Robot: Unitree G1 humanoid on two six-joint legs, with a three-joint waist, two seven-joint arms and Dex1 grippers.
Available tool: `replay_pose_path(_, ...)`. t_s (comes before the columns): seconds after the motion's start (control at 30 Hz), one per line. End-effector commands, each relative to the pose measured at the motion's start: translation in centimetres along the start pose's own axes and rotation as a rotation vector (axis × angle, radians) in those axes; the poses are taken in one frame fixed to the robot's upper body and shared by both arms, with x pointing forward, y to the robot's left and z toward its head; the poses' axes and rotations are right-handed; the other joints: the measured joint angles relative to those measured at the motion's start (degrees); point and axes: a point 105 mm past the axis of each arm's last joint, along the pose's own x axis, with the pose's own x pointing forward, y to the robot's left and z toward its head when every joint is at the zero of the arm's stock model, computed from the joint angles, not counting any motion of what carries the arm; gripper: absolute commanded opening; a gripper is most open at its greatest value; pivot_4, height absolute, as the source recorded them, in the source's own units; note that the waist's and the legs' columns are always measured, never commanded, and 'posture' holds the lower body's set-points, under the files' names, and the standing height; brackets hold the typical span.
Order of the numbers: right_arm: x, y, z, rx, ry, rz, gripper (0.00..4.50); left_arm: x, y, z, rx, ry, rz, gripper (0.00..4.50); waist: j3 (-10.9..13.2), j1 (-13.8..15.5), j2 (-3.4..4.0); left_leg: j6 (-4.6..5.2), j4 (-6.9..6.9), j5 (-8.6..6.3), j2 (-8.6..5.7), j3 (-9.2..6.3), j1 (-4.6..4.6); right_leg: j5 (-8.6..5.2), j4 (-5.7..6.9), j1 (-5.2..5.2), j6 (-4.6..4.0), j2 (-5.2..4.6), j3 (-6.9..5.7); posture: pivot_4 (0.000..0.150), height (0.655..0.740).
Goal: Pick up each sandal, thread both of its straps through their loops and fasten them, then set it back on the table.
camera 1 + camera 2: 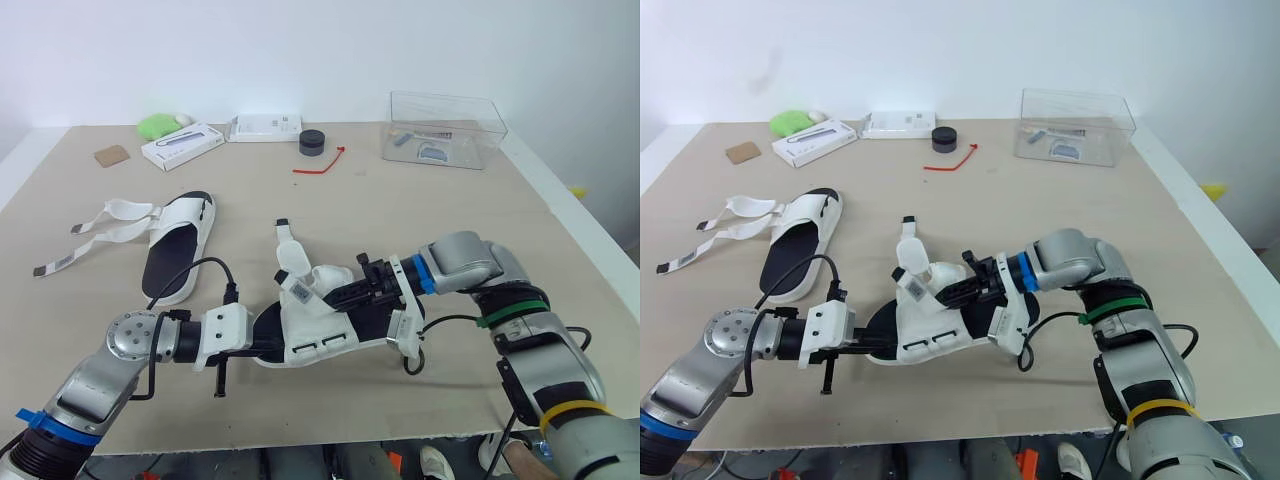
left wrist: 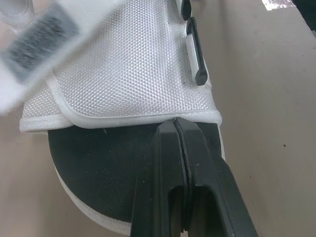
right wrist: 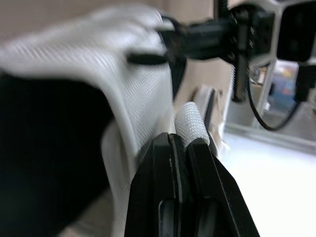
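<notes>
Beige worktop (image 1: 450, 230) carries an unfastened sandal (image 1: 180, 245) at the left. The second sandal (image 1: 310, 335) lies near the front, its end clamped by the closed left tool (image 2: 176, 129), likely to anchor it, while the right tool (image 3: 173, 140) pinches its strap (image 3: 190, 121) for threading.

Left wrist view: strap (image 2: 34, 39) of held sandal (image 1: 310, 325) blurred, label unreadable. Head views: sandal's inner side masked by right gripper (image 1: 345, 295). Contents of clear box (image 1: 445, 105) too small to be identified.
</notes>
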Motion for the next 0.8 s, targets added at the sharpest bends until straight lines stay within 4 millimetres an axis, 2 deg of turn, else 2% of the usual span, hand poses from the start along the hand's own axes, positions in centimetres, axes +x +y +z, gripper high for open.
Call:
replay_pose_path(0.03, -1.2, -2.5, -1.1, -0.111, 0.07, -0.087, 0.03, 0.0, -0.2, 0.2, 0.007, -0.007, -0.011, 0.0, 0.0, 0.0, 0.0, 0.0, 0.0, 0.0, 0.0, 0.0, -0.01, -0.01, 0.0, -0.01, 0.0, 0.0, 0.01, 0.15, 0.74)
replay_pose_path(0.13, -1.6, -3.8, -1.6, -0.177, 0.102, -0.145, 0.03, -0.1, -0.2, 0.2, 0.005, -0.002, -0.011, 0.0, 0.0, -0.01, 0.0, 0.0, -0.01, 0.0, -0.01, 0.01, -0.07, -0.02, 0.0, -0.07, 0.0, 0.02, 0.04, 0.15, 0.74)
replay_pose_path(0.27, -1.7, -4.4, -1.9, -0.242, 0.132, -0.185, 0.03, -0.3, -0.2, 0.1, 0.001, 0.005, -0.011, 0.0, 0.0, -0.03, 0.0, 0.0, -0.02, 0.0, -0.02, -0.01, -0.13, -0.06, 0.0, -0.12, 0.01, 0.05, 0.08, 0.15, 0.74)
replay_pose_path(0.67, -2.4, -3.9, -3.6, -0.484, 0.203, -0.262, 0.03, -0.4, -0.1, 0.1, -0.002, 0.008, -0.011, 0.0, 0.0, -0.1, 0.0, -0.04, -0.01, 0.02, -0.14, 0.11, -0.18, -0.24, 0.06, -0.24, -0.16, 0.11, 0.32, 0.15, 0.74)
replay_pose_path(0.73, -2.5, -3.7, -3.6, -0.451, 0.185, -0.269, 0.03, -0.4, 0.0, 0.1, -0.002, 0.007, -0.009, 0.0, 0.0, -0.12, 0.0, -0.04, -0.02, 0.02, -0.15, 0.13, -0.17, -0.24, 0.05, -0.24, -0.14, 0.17, 0.35, 0.15, 0.74)
replay_pose_path(0.8, -2.4, -3.0, -3.4, -0.327, 0.153, -0.268, 0.03, -0.3, 0.0, 0.0, -0.002, 0.007, -0.009, 0.0, -0.01, -0.13, -0.01, -0.03, -0.02, 0.02, -0.14, 0.13, -0.17, -0.25, 0.05, -0.24, -0.13, 0.21, 0.35, 0.15, 0.74)
